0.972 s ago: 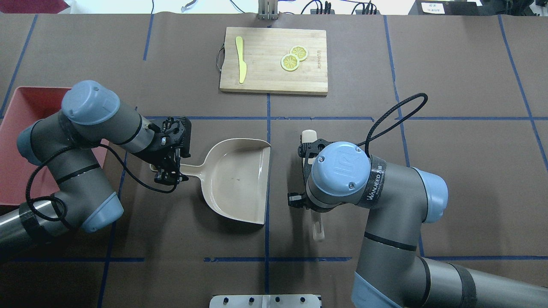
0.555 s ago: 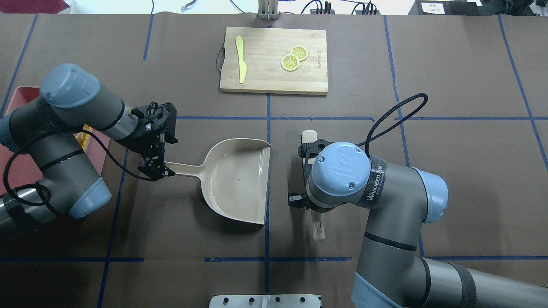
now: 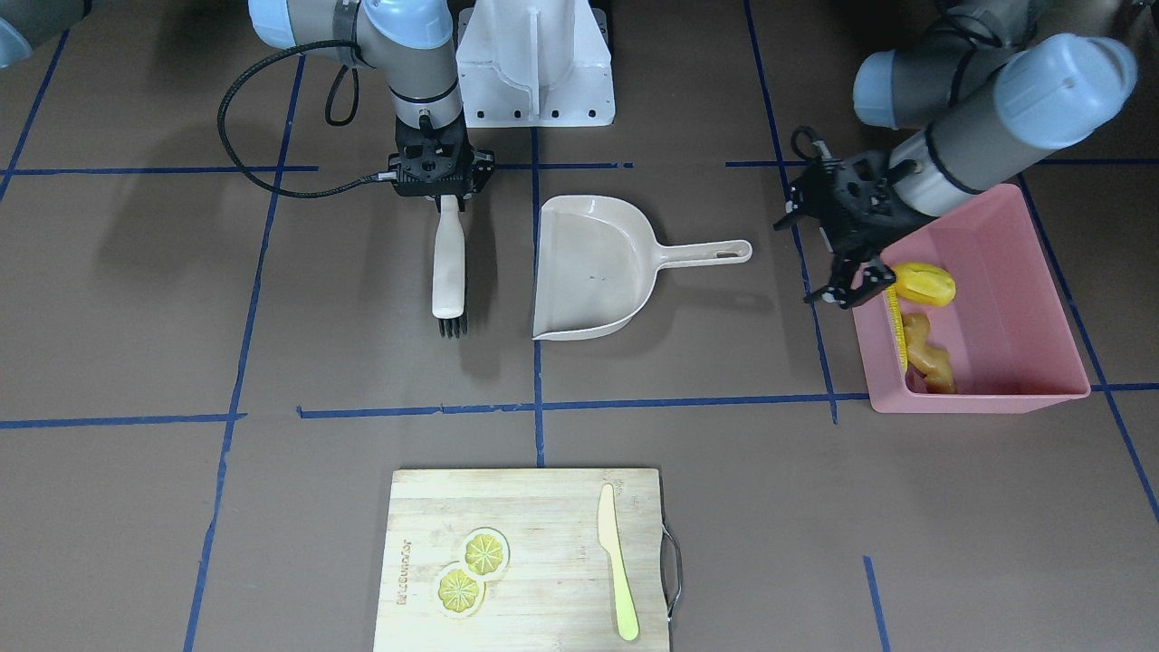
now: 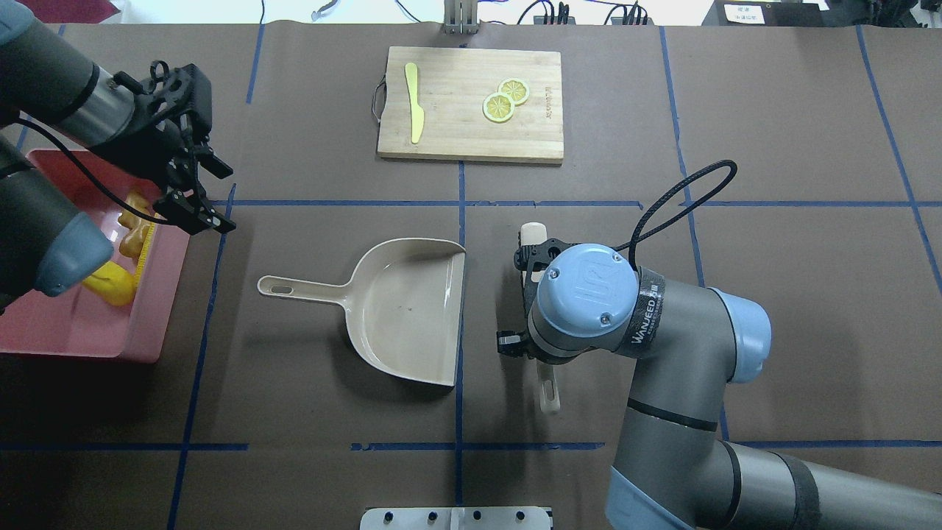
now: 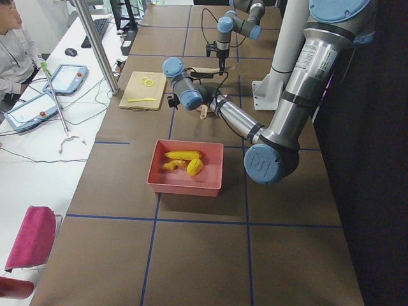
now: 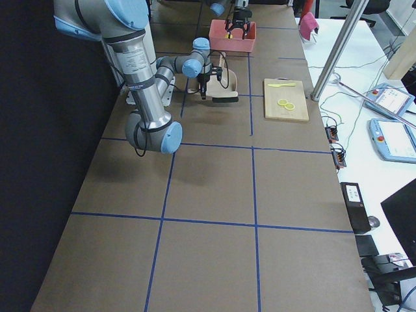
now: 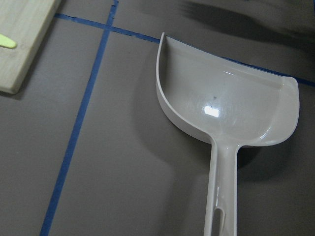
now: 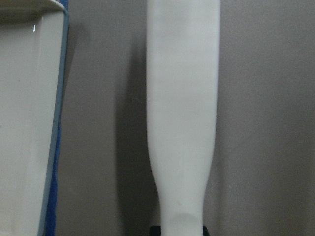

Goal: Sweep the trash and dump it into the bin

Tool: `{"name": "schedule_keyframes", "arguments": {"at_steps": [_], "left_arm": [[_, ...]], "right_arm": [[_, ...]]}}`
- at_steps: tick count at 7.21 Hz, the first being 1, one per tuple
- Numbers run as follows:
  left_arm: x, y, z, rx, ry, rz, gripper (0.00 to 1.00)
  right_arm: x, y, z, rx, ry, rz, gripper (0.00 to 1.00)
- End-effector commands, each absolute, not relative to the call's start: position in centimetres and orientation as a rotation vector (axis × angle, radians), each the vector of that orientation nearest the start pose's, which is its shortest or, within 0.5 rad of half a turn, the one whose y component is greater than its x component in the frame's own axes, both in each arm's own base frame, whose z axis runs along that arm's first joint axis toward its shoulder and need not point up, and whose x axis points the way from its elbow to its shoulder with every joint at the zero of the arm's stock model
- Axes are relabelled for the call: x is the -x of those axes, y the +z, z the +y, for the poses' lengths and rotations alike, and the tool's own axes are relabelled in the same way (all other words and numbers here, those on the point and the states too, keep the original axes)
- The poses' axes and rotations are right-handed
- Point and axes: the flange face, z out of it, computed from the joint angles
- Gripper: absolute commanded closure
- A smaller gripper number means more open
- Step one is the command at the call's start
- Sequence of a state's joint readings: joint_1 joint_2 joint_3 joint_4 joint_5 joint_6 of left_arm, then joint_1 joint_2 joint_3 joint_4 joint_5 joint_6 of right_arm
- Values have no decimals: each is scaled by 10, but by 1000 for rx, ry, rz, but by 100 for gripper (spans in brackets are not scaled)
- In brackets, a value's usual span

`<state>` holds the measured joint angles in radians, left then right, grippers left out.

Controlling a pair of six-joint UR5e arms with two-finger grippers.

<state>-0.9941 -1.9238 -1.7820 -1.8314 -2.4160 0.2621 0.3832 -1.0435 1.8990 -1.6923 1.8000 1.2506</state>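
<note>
The pink bin (image 4: 73, 331) (image 3: 996, 272) stands at the table's left end. It holds the trash: a corn cob (image 5: 183, 155), a rounded yellow lump (image 3: 924, 282) and a ginger root (image 3: 924, 355). My left gripper (image 4: 213, 195) (image 3: 847, 290) hangs open and empty over the bin's inner rim. The beige dustpan (image 4: 405, 309) (image 7: 231, 108) lies empty on the table, apart from it. To the dustpan's right my right gripper (image 3: 441, 195) is shut on the handle of the white brush (image 3: 448, 263) (image 8: 182, 113), which lies low along the table.
A wooden cutting board (image 4: 471, 140) at the far middle carries two lemon slices (image 4: 500, 107) and a yellow-green knife (image 4: 414, 110). The robot's white base (image 3: 534, 63) stands at the near edge. A person (image 5: 9, 57) sits beyond the table's far side.
My left gripper has come off the dustpan's handle and swung away to the far left, over the bin's rim. The dustpan stays where it lay. The right arm and brush have not moved.
</note>
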Motion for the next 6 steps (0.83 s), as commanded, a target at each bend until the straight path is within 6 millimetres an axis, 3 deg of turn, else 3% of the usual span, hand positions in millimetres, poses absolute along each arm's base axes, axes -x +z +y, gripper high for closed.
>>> {"name": "schedule_keyframes", "arguments": {"at_steps": [1,3,4,5,6], "left_arm": [[-228,352,-560,-617,947,794,0],[-178,385,-579,-549,827,672,1],[-127,414,-587,-468,716,652,0],[-75,462,-582,-325,590,638,0],[-35,493,-577,-246,496,637,0]], "right_arm": [[524,240,-332,-49,-29,-757,100],[525,245,-332,-48,-31,-750,100],[524,246,-333,-48,-30,-749,100],[524,244,-334,-49,-29,-751,100],[523,244,-335,-50,-26,-751,100]]}}
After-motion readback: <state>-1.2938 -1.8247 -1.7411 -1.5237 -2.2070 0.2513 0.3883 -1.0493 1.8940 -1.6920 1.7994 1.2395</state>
